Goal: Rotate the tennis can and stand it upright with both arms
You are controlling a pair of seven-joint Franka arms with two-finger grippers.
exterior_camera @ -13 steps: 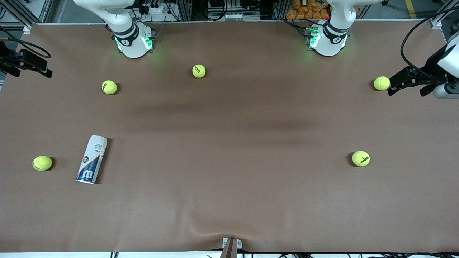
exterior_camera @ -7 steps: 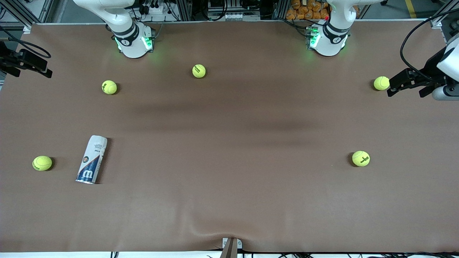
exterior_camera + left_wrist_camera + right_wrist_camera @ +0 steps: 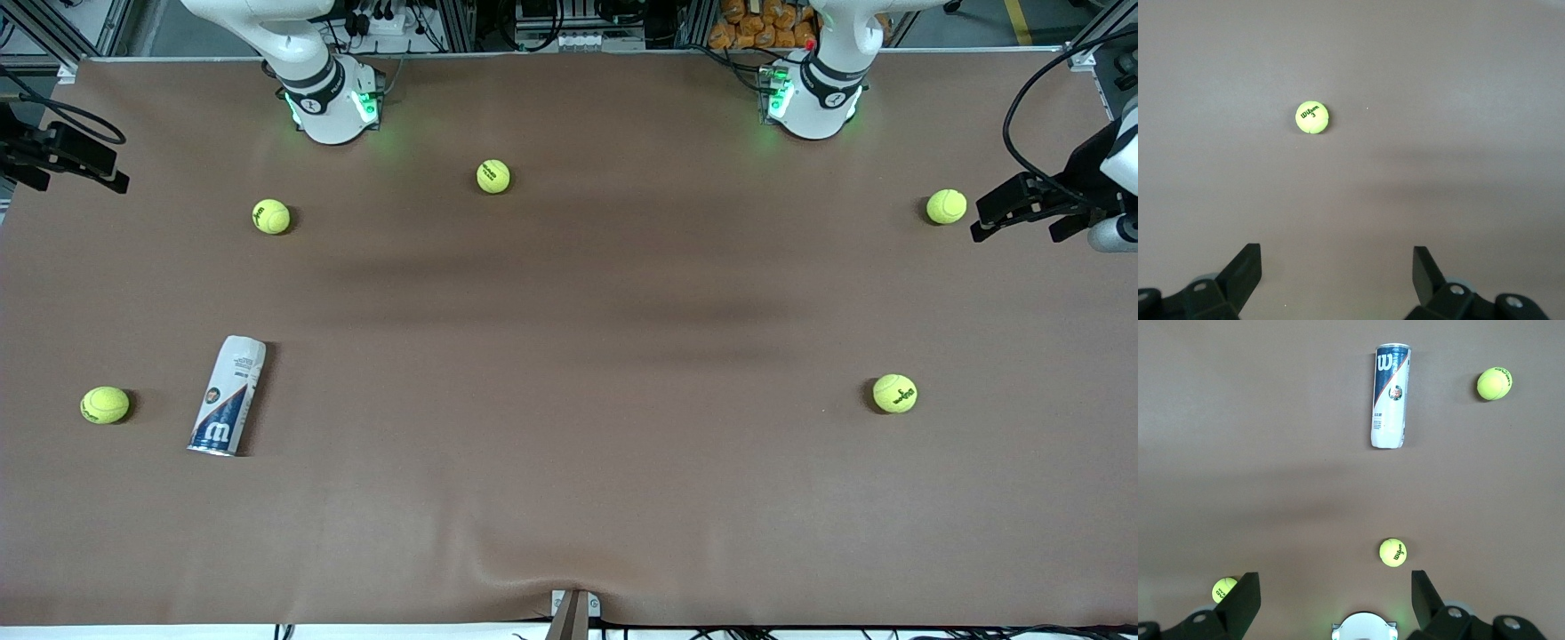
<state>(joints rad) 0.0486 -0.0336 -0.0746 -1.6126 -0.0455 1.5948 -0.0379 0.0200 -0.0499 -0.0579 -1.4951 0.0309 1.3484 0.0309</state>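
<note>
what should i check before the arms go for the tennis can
1. Tennis can lying on its side, in plain sight toward the right arm's end of the table: ok.
2. Can upright: not ok, step not yet done.
3. Left end effector open, nothing between its fingers: ok.
4. Right end effector open, nothing held: ok.
5. Room around the can: ok, the nearest tennis ball lies beside it, apart, not touching.
6. End effectors close to the can: not ok, the left one is at the other end of the table and neither is over it.
</note>
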